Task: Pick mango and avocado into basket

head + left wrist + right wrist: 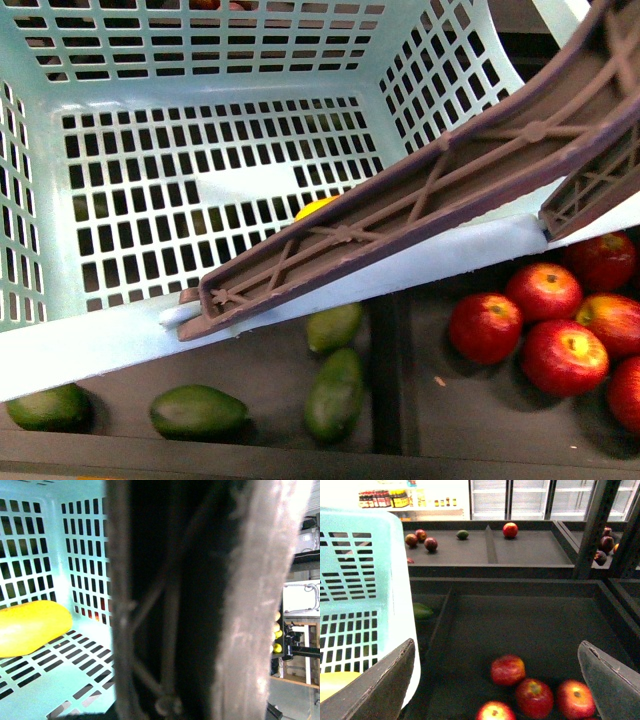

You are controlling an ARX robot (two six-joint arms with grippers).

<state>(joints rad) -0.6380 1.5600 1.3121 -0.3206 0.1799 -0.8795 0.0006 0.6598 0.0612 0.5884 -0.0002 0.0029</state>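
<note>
Mango [318, 207] placement reads as complete: the fruit lies on the slotted floor of the basket [70, 355], partly hidden in the front view by the lowered handle [420, 200]. The step in hand is therefore judged to be the avocado.

1. Hand state. The right hand [496, 644] is spread wide and holds nothing. Its two dark fingers [385, 685] frame the compartment of red apples [545, 330], with the basket wall just beside one of them. The left hand appears in no view. The handle fills the left wrist view at close range, so that hand's opening cannot be told.

2. Target. The avocado [335, 395] lies in the display bin in front of the basket, just beside the divider [392, 370] that separates it from the apples. Other avocados [198, 411] lie further along the same compartment.

3. Approach. Carry the open hand across the divider, keeping clear of the basket rim and handle. Close across the short axis of the fruit, at its thickest part.

4. Materials.
- Avocado: smooth, glossy, oval. Likely to roll or slip if pinched near a tapered end.
- Mango: smooth, oblong, yellow.
- Basket: rigid teal plastic with rectangular slots.
- Handle: brown, trussed.
- Bin floor: dark and matt.
</note>
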